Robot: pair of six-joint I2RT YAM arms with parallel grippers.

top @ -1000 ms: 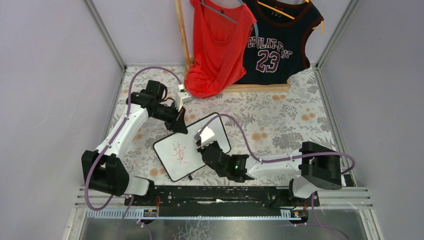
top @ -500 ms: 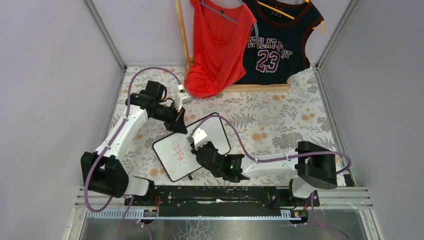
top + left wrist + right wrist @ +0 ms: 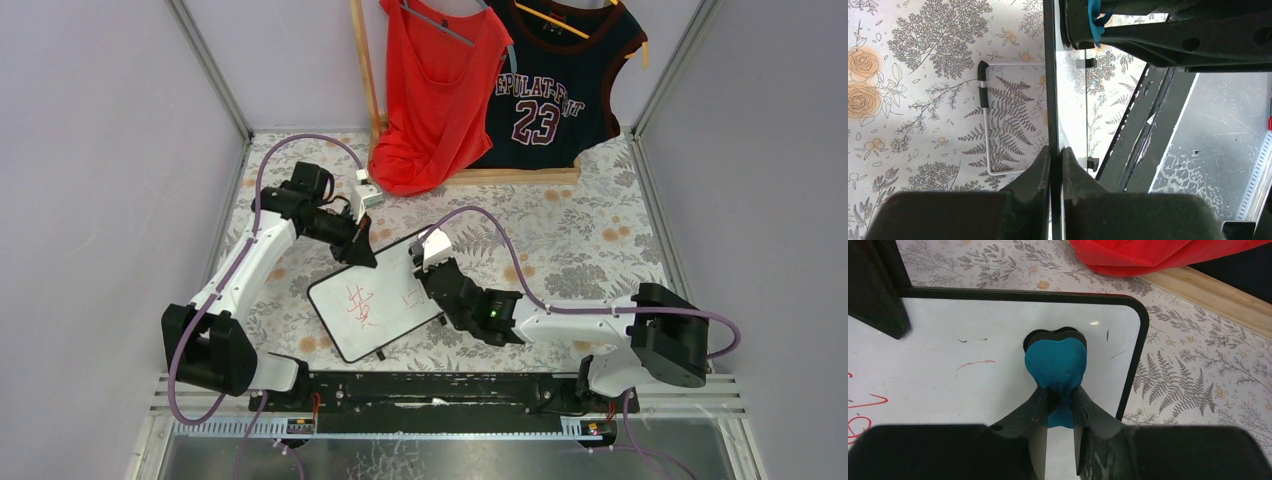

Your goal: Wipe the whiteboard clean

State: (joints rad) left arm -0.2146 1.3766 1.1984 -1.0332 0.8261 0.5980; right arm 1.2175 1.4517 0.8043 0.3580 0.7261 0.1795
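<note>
The whiteboard (image 3: 395,310) lies tilted on the floral table, with red characters (image 3: 360,305) on its left half and a faint mark to their right. My left gripper (image 3: 362,255) is shut on the board's far edge; the left wrist view shows the thin black frame (image 3: 1050,75) pinched at the left gripper (image 3: 1055,152). My right gripper (image 3: 432,262) is shut on a blue eraser (image 3: 1055,360), which presses on the board (image 3: 973,340) near its far right corner, seen at the right gripper (image 3: 1059,395). Faint red streaks (image 3: 975,362) lie left of the eraser.
A red shirt (image 3: 435,90) and a black number 23 jersey (image 3: 555,80) hang on a wooden rack at the back. A small white camera (image 3: 366,190) sits on the left arm. A white wire stand (image 3: 985,115) shows under the board. A black rail (image 3: 440,385) runs along the near edge.
My right gripper has moved with the eraser from the board's middle, beside the red characters, right and away to the far right corner. The left gripper has stayed clamped on the edge.
</note>
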